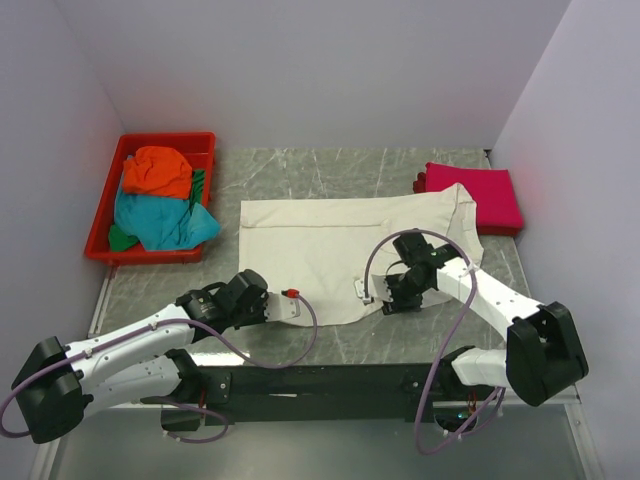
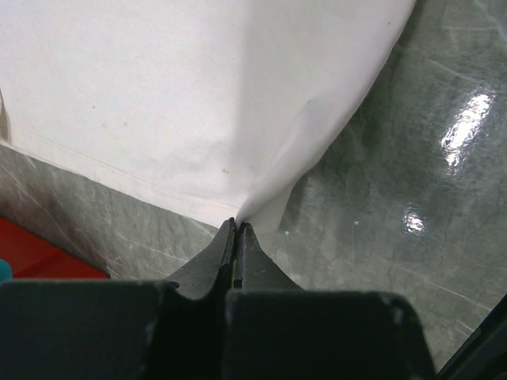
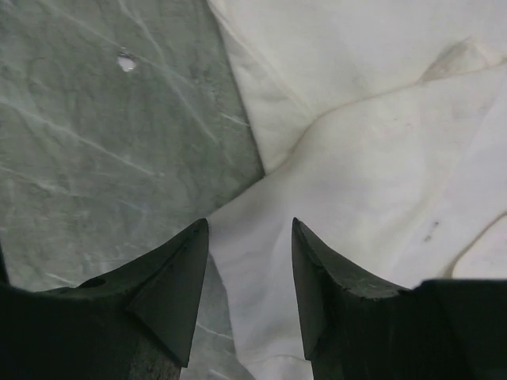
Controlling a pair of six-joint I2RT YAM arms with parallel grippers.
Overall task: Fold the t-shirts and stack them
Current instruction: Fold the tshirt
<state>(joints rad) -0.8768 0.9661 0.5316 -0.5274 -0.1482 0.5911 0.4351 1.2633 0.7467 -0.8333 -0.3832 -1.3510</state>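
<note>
A large cream-white t-shirt [image 1: 340,245] lies spread flat in the middle of the table. My left gripper [image 1: 298,306] is at its near left corner and is shut on the shirt's edge [image 2: 261,202], which rises to the closed tips [image 2: 238,225]. My right gripper [image 1: 385,300] is open over the near hem. Its jaws [image 3: 249,226] straddle a fold of the white cloth [image 3: 372,158] without closing on it. A folded magenta-pink shirt [image 1: 478,196] lies at the back right with a red edge [image 1: 420,183] under it. Orange [image 1: 158,170] and teal [image 1: 160,220] shirts lie crumpled in the tray.
A red plastic tray [image 1: 205,145] stands at the back left, with a bit of green cloth [image 1: 122,238] in it too. The grey marbled tabletop [image 1: 330,165] shows behind the white shirt. White walls close in the back and both sides.
</note>
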